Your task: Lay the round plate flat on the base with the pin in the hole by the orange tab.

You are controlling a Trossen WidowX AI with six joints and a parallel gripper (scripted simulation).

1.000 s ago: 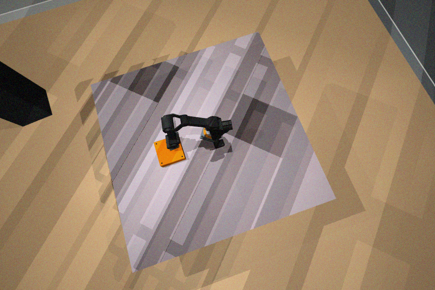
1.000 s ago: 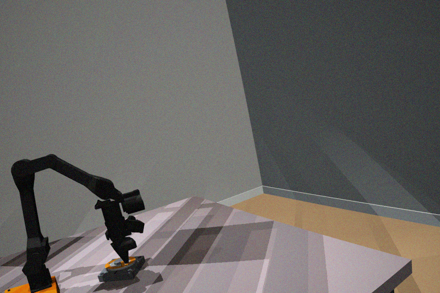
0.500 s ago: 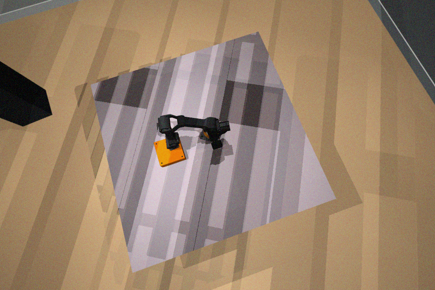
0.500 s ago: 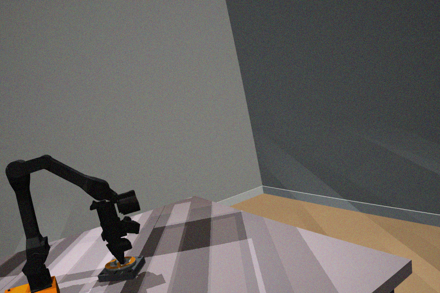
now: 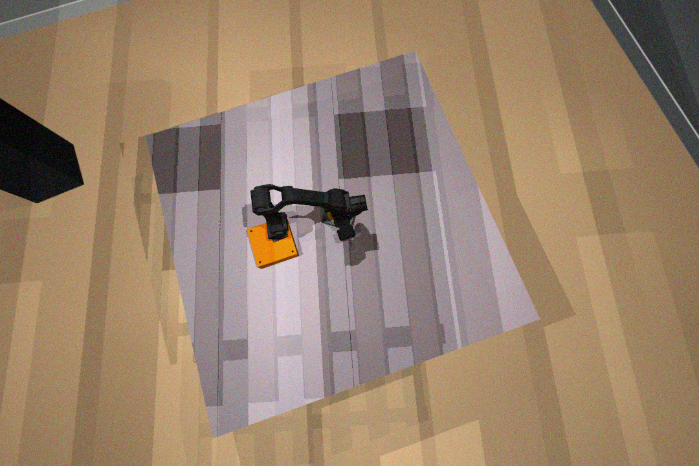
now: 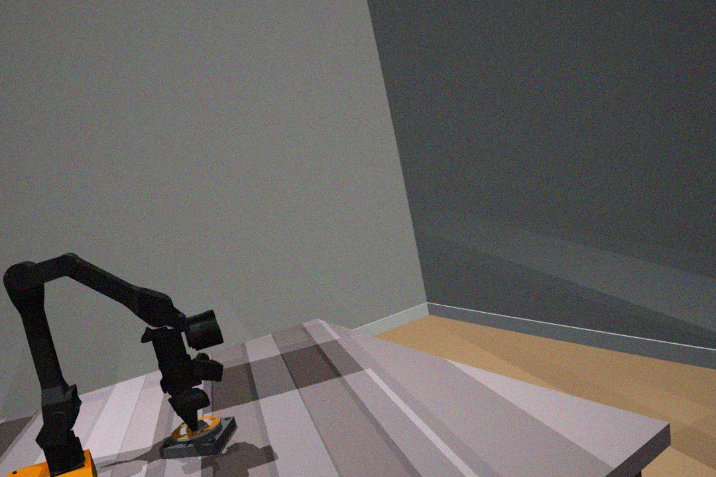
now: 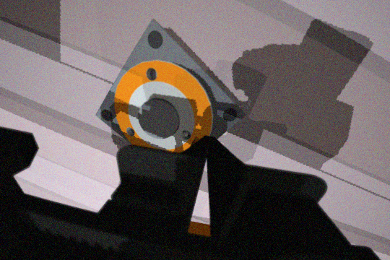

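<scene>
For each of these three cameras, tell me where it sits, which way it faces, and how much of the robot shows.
Top: high overhead, looking down on the table; the whole arm and its orange mount show.
Exterior: low off the table's side, facing the room corner; the full arm shows, with the shut gripper at the plate.
Wrist: on the arm behind the gripper, looking down the fingers at the plate and base.
Shared: exterior and wrist both show the fingertips at the orange plate's rim.

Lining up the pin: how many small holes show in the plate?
3 in the plate: one far side, one near left, one near right. The gripper covers the near rim, so more may be hidden.
</scene>
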